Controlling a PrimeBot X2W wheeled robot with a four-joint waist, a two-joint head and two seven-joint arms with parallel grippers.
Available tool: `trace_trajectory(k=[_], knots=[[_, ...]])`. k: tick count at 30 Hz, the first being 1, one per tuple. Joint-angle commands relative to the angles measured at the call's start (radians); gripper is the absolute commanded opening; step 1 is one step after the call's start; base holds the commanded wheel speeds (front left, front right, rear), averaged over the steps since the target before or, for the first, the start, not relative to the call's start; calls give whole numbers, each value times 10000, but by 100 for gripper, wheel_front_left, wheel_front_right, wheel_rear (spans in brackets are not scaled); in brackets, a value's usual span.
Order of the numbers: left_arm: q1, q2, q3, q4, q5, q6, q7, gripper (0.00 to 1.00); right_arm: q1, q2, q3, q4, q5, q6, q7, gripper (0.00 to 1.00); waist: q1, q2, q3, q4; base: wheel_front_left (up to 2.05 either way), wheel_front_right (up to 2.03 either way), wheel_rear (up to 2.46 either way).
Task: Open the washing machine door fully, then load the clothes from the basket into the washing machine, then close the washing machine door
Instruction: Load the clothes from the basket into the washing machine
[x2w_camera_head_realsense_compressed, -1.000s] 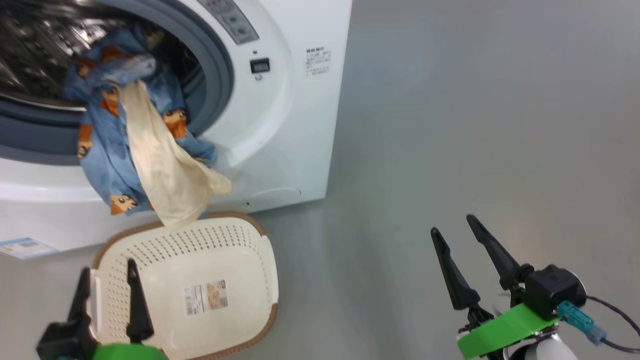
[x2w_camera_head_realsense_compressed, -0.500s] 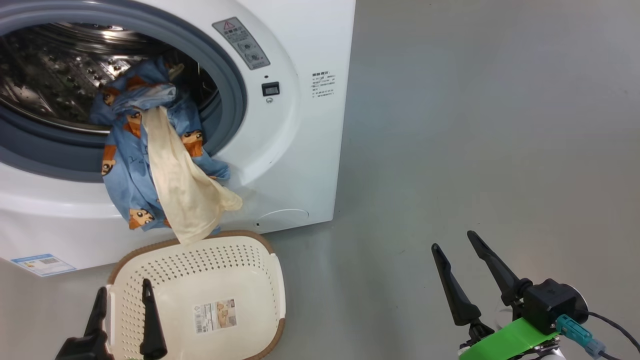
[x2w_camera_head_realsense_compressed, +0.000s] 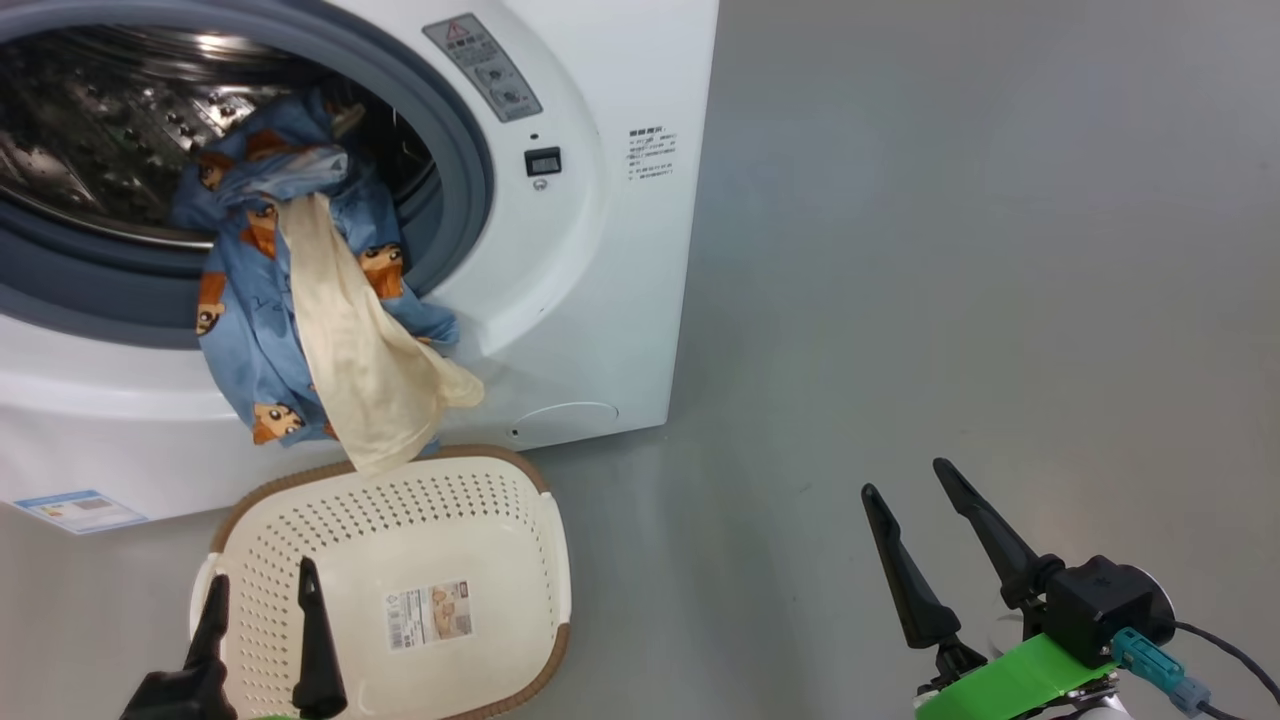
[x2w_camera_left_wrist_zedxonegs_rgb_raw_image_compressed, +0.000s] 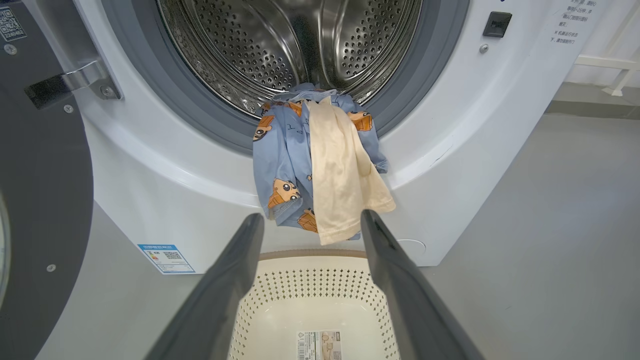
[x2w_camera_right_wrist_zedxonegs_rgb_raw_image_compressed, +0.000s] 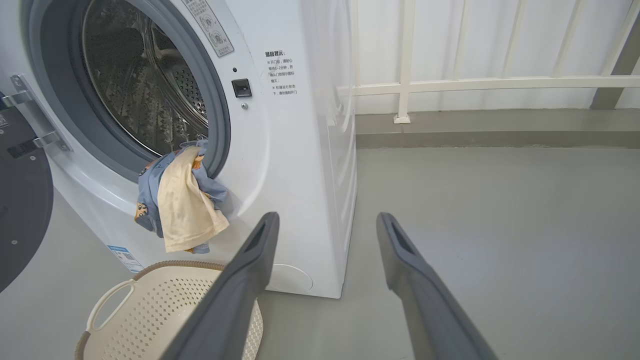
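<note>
With the basket (x2w_camera_head_realsense_compressed: 470, 530) empty, the clothes (x2w_camera_head_realsense_compressed: 320, 330) droop half out of the washing machine (x2w_camera_head_realsense_compressed: 600, 300) over its gasket (x2w_camera_head_realsense_compressed: 470, 170), so the left gripper (x2w_camera_head_realsense_compressed: 262, 572) (spread and empty, like the right gripper (x2w_camera_head_realsense_compressed: 904, 477)) must next pull them out into the basket.

1. The washing machine (x2w_camera_head_realsense_compressed: 620, 300) is a white front-loader standing on the grey floor (x2w_camera_head_realsense_compressed: 900, 300). Its round opening is uncovered. A grey rubber seal (x2w_camera_head_realsense_compressed: 465, 180) rings the perforated steel drum (x2w_camera_left_wrist_zedxonegs_rgb_raw_image_compressed: 290, 40), and a blue label (x2w_camera_head_realsense_compressed: 80, 510) sits low on the front.
2. The door (x2w_camera_left_wrist_zedxonegs_rgb_raw_image_compressed: 45, 200) is swung wide open beside the opening, its dark inner face showing, held by a metal hinge (x2w_camera_left_wrist_zedxonegs_rgb_raw_image_compressed: 75, 82).
3. The clothes (x2w_camera_head_realsense_compressed: 330, 330) are light blue with orange cartoon prints and a cream piece. They lie bunched on the opening's lip, partly inside the drum, the rest hanging down over the white front.
4. The basket (x2w_camera_head_realsense_compressed: 400, 510) is cream, perforated and brown-rimmed. It stands upright on the floor just before the machine, under the hanging clothes, with a sticker (x2w_camera_head_realsense_compressed: 430, 615) on its bottom.
</note>
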Motion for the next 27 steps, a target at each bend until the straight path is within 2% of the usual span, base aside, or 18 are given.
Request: trace_trajectory(k=[1, 11, 27], knots=[[-361, 76, 314, -164, -111, -42, -4, 100, -165, -15, 227, -275, 13, 16, -29, 100, 0, 0, 67, 22, 0, 0, 0], [-1264, 81, 185, 741, -287, -432, 189, 100, -491, -10, 311, -288, 127, 16, -139, 100, 0, 0, 689, 115, 0, 0, 0], [-4717, 188, 1, 3528, -581, -1704, 738, 100, -1452, -47, 601, -282, 371, 16, -306, 100, 0, 0, 2475, -308, 0, 0, 0]])
